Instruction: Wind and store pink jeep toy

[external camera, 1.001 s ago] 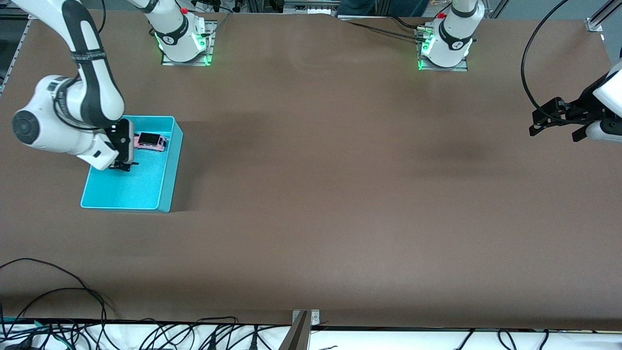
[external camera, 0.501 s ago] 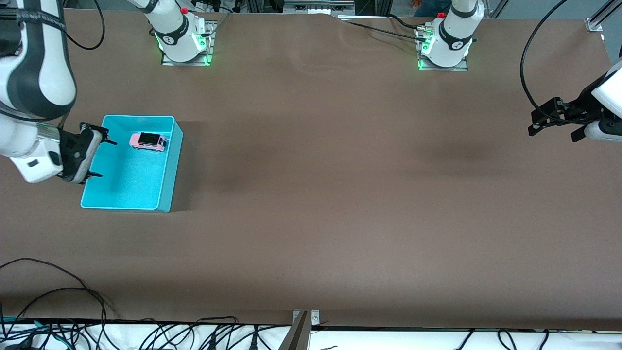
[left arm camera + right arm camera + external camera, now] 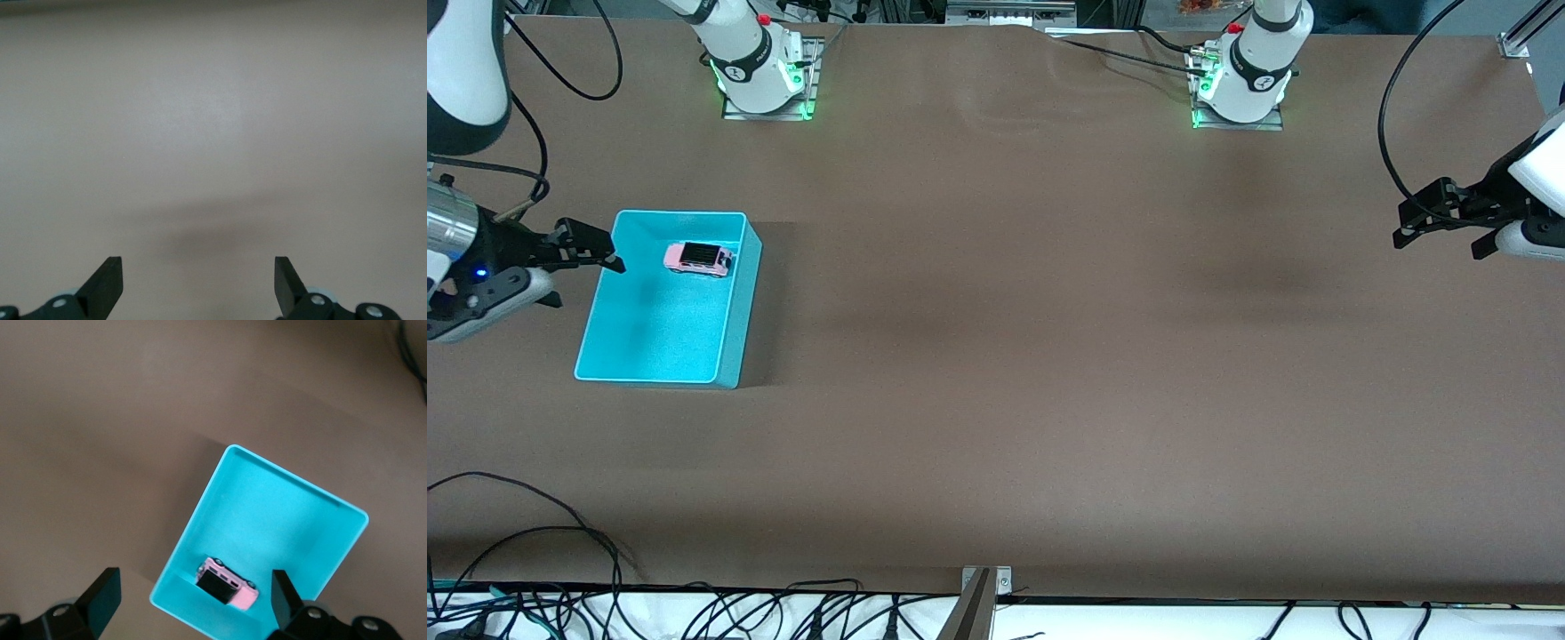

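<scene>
The pink jeep toy (image 3: 698, 259) (image 3: 227, 583), pink with a black roof, lies inside the turquoise bin (image 3: 660, 338) (image 3: 280, 520), in the part of the bin farther from the front camera. My right gripper (image 3: 587, 280) (image 3: 195, 575) hangs open and empty in the air beside the bin, over its edge at the right arm's end of the table. It touches neither the bin nor the jeep. My left gripper (image 3: 1440, 244) (image 3: 198, 263) waits open and empty over bare table at the left arm's end.
The brown table top (image 3: 1049, 356) carries only the bin. Both arm bases (image 3: 760, 76) (image 3: 1240, 84) stand along the table's back edge. Cables (image 3: 560, 604) run along the edge nearest the front camera.
My right arm has drawn back from over the bin's inside to beside its outer edge, its gripper staying open. The jeep has stayed in the bin. The left arm has not moved.
</scene>
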Controlling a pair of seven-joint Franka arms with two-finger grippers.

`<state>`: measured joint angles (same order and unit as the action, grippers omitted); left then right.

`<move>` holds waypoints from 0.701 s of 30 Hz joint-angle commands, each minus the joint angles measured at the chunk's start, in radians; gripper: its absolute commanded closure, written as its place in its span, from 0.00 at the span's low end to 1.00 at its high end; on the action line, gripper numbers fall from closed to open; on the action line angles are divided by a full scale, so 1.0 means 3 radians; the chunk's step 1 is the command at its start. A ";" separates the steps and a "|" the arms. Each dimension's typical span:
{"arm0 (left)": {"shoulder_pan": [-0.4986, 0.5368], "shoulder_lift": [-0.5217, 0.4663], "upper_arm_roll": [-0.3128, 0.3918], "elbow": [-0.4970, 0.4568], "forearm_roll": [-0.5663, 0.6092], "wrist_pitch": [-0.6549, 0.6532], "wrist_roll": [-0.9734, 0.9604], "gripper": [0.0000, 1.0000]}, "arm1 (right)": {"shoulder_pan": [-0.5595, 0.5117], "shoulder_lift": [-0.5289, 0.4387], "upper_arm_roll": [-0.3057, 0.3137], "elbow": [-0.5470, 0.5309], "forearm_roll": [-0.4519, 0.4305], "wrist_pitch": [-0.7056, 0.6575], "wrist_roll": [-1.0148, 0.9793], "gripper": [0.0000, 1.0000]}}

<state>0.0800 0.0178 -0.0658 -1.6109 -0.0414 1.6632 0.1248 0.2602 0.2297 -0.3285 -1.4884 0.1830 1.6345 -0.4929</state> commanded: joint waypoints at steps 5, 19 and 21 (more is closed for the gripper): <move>-0.0006 0.0022 -0.0006 0.0098 0.0020 -0.0062 0.0013 0.00 | 0.0002 0.0017 0.0006 0.0293 -0.0298 -0.0177 0.1356 0.00; -0.0006 0.0022 -0.0006 0.0098 0.0020 -0.0062 0.0013 0.00 | 0.0181 -0.0259 0.0031 0.0243 -0.0625 -0.0417 0.1674 0.00; -0.0006 0.0022 -0.0006 0.0098 0.0020 -0.0062 0.0013 0.00 | 0.0196 -0.0397 0.0031 0.0089 -0.0646 -0.0407 0.1674 0.00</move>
<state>0.0799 0.0179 -0.0660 -1.6108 -0.0414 1.6632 0.1248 0.3124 0.2038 -0.3239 -1.3887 0.0188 1.5378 -0.0182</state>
